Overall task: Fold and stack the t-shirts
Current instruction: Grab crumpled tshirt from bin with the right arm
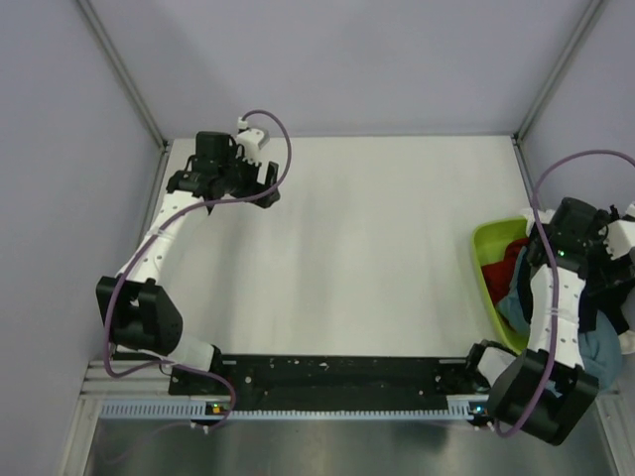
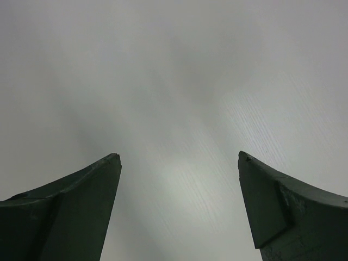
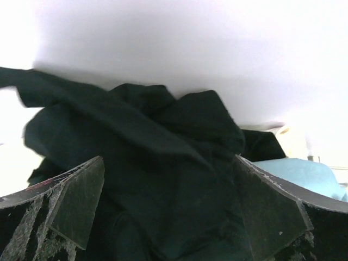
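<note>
Several t-shirts lie bunched in a lime-green basket (image 1: 485, 244) at the table's right edge: a red one (image 1: 510, 262), a teal-blue one (image 1: 598, 353) and a black one (image 1: 601, 294). I can also make out a white shirt. My right gripper (image 1: 583, 243) hangs over the basket. In the right wrist view it (image 3: 168, 159) is open, with the crumpled black t-shirt (image 3: 163, 136) filling the gap between the fingers, and the teal-blue shirt (image 3: 307, 173) lies to its right. My left gripper (image 1: 223, 186) is open and empty at the far left, above the bare white table (image 2: 179, 81).
The table is enclosed by grey walls with metal posts at the far corners. A black strip and a rail run along the near edge between the arm bases. Purple cables loop off both arms.
</note>
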`<action>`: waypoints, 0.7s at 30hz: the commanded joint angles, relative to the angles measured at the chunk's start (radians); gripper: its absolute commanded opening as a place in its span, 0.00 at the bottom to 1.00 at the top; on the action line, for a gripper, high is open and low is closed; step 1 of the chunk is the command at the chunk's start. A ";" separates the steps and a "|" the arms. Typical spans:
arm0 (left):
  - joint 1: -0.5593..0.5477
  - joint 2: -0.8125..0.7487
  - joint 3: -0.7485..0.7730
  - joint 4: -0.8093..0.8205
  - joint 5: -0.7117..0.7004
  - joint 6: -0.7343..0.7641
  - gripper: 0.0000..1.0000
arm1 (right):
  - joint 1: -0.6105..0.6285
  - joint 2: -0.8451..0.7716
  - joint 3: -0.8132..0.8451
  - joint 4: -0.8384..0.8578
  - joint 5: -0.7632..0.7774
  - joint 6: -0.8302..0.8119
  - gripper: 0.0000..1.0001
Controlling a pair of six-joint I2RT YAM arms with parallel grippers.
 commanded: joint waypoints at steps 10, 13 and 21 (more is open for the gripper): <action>0.000 -0.088 -0.013 0.003 -0.095 0.074 0.90 | -0.123 0.043 0.007 0.182 -0.109 -0.085 0.00; 0.001 -0.085 -0.015 0.000 -0.100 0.083 0.90 | -0.120 -0.021 0.039 0.231 -0.209 -0.175 0.00; 0.001 -0.071 0.021 -0.023 -0.132 0.102 0.90 | 0.112 -0.051 0.327 0.280 -0.659 -0.481 0.00</action>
